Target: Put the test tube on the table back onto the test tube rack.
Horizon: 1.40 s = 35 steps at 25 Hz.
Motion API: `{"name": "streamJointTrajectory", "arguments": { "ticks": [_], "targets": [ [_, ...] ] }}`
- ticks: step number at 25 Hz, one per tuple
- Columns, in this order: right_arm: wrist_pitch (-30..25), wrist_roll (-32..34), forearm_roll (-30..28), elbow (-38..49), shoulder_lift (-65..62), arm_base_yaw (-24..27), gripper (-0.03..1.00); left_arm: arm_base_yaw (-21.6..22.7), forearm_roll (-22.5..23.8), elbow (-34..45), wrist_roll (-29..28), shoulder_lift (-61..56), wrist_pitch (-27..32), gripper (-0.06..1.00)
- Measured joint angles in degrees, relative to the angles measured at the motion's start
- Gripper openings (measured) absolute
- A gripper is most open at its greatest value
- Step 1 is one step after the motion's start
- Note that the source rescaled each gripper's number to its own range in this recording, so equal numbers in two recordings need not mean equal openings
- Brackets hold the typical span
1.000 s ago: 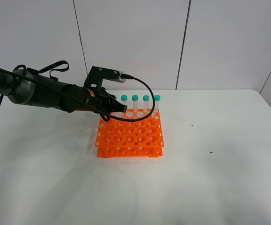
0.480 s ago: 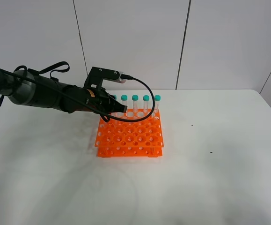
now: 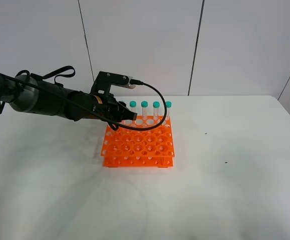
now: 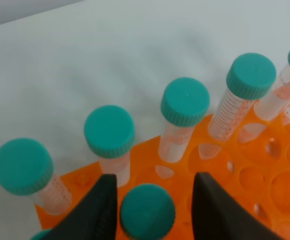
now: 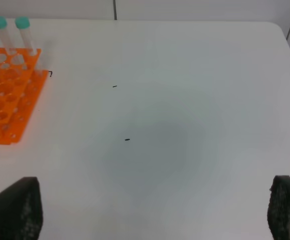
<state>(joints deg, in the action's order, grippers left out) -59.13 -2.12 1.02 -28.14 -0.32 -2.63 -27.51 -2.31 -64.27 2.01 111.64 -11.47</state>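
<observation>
Step in hand: release of the test tube (image 4: 147, 211) into the test tube rack (image 3: 138, 147), at the rack's far left corner.
Left gripper (image 4: 154, 210): jaws stood parted on either side of the teal cap, with a gap visible on each side; the tube appeared seated in a hole, no longer clamped.
Right gripper (image 5: 155, 212): jaws stood wide apart with nothing between them, high over bare table (image 3: 235, 170), well right of the rack.
Tube location: second row from the far edge, just near of the far-row tubes (image 4: 185, 117), upright.
Recommended technique: widen the jaws further before any withdrawal; lift straight up along the tube axis so that neither finger drags the cap or tips a neighbour.
Hazard: neighbouring caps stood close to the fingers; a sideways exit would likely strike them.
Tube material: clear plastic body with printed graduations, ribbed teal screw cap; likely smooth and light.
Rack material: bright orange rigid plastic, two tiers, top a grid of round holes.
Table surface: plain white, matte, a few small dark specks.
</observation>
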Motion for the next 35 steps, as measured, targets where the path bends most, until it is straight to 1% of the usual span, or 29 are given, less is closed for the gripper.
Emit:
{"name": "streamJointTrajectory", "arguments": {
  "ticks": [7, 13, 17, 19, 20, 21, 22, 23, 24, 25, 28, 31, 33, 35],
  "targets": [
    [0.00, 0.00, 0.00, 0.00, 0.00, 0.00, 1.00, -0.85, 0.00, 0.00, -1.22, -1.12, 0.06, 0.33],
    [0.00, 0.00, 0.00, 0.00, 0.00, 0.00, 1.00, -1.15, 0.00, 0.00, -1.24, -5.27, 0.01, 0.33],
    [0.00, 0.00, 0.00, 0.00, 0.00, 0.00, 1.00, -1.15, 0.92, 0.00, -1.24, -8.49, 0.35, 0.33],
    [0.00, 0.00, 0.00, 0.00, 0.00, 0.00, 1.00, -1.15, 1.12, 0.00, -1.19, -10.19, 1.70, 0.38],
    [0.00, 0.00, 0.00, 0.00, 0.00, 0.00, 1.00, -1.15, 1.17, 0.00, -1.03, -10.85, 2.83, 0.47],
    [0.00, 0.00, 0.00, 0.00, 0.00, 0.00, 1.00, -1.15, 1.17, 0.00, -0.75, -11.56, 3.93, 0.59],
    [0.00, 0.00, 0.00, 0.00, 0.00, 0.00, 1.00, -1.15, 1.24, 0.00, -0.59, -12.23, 5.77, 0.72],
    [0.00, 0.00, 0.00, 0.00, 0.00, 0.00, 1.00, -1.15, 1.30, -0.22, -0.48, -12.75, 8.37, 0.82],
    [0.00, 0.00, 0.00, 0.00, 0.00, 0.00, 1.00, -1.15, 1.30, -0.83, -0.36, -13.13, 11.91, 0.90],
    [0.00, 0.00, 0.00, 0.00, 0.00, 0.00, 1.00, -1.10, 1.30, -1.70, -0.36, -13.25, 15.37, 0.93],
    [0.00, 0.00, 0.00, 0.00, 0.00, 0.00, 1.00, 0.31, 1.23, -6.03, -0.36, -13.13, 28.10, 0.99],
    [0.00, 0.00, 0.00, 0.00, 0.00, 0.00, 1.00, 4.13, -0.26, -12.83, 0.17, -12.25, 40.36, 1.00],
    [0.00, 0.00, 0.00, 0.00, 0.00, 0.00, 1.00, 6.79, -1.57, -17.53, 0.91, -10.59, 47.51, 1.00],
    [0.00, 0.00, 0.00, 0.00, 0.00, 0.00, 1.00, 9.38, -1.90, -22.17, 1.21, -8.24, 55.29, 1.00]
  ]
}}
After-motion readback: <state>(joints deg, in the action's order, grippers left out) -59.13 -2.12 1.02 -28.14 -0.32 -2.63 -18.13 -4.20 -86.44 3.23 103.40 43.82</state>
